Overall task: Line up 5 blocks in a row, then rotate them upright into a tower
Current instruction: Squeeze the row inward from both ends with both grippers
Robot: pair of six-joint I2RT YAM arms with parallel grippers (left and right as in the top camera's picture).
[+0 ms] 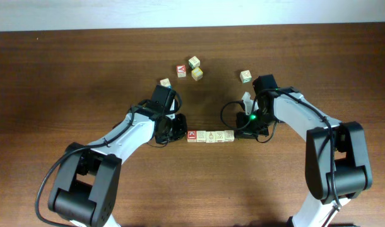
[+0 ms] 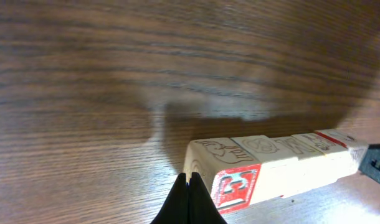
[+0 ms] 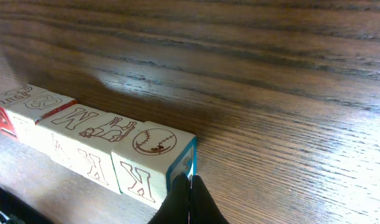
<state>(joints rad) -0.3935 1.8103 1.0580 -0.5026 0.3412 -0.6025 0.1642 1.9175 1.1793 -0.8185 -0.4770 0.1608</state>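
Blocks (image 1: 211,135), five tiny pale-wood alphabet cubes with printed faces, lie joined face to face in one straight row on the dark brown wooden table (image 1: 53,75), seen from overhead between the ends of the two black-and-white arms. At the row's red-framed end the left gripper (image 1: 178,128) sits just beside the end cube, its fingers pressed together and holding nothing. At the opposite end the right gripper (image 1: 245,129), with a green light glowing on it, is likewise closed and empty. Beyond the row, on the side away from the arms' bases, five loose wooden cubes are scattered well apart from it: a cluster of three (image 1: 190,69), one of them red-faced, and two singles (image 1: 165,83) (image 1: 245,76). From the left wrist, the closed black fingertips (image 2: 180,202) meet at the plain wood end face beside the red-framed top face (image 2: 237,186), and the blocks (image 2: 283,158) run away from them in line, with drawings on their sides facing away from the arms' bases. From the right wrist, the shut black fingertips (image 3: 199,205) meet at the blue-framed end face (image 3: 182,165) of the blocks (image 3: 90,134). The cube nearest them shows a red letter K on top and a baseball drawing on its side. Whether either pair of tips actually touches the wood cannot be told.
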